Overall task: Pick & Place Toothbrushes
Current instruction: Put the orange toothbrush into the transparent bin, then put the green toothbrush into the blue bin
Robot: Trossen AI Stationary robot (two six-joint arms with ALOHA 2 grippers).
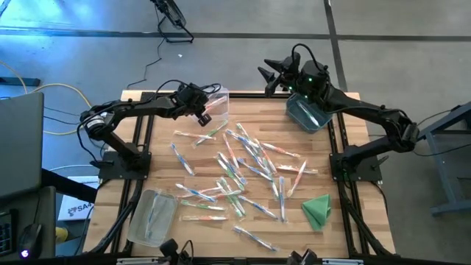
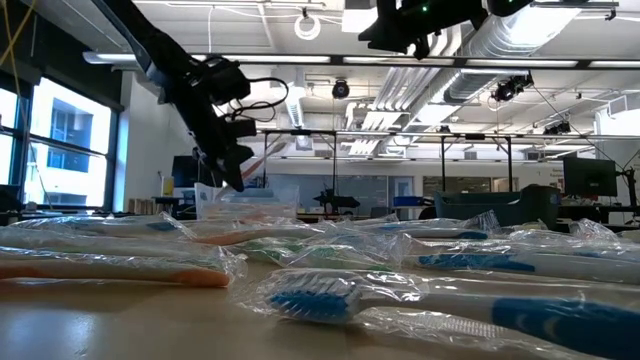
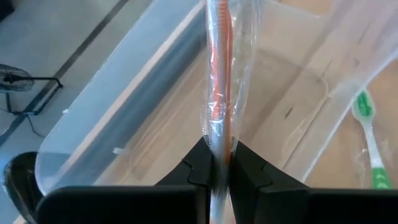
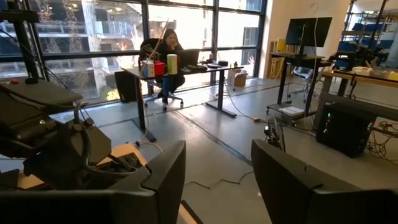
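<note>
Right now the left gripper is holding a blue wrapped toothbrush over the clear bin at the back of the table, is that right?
Not quite: the toothbrush in the left gripper is orange, not blue, as the left wrist view shows. It is indeed over the clear bin.

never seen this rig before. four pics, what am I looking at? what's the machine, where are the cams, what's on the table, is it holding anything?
It is a robot with two dark arms at a wooden table, each ending in two fingers.

One picture looks straight down from above, one looks level across the table top, and one camera sits on each wrist.

Wrapped toothbrushes lie scattered over the middle. There is a clear bin at the far edge, a bluish bin to its right, another clear bin at the near left, and a folded green cloth.

The left gripper is shut on an orange toothbrush over the far clear bin. The right gripper is open, empty, raised beyond the bluish bin.
</note>
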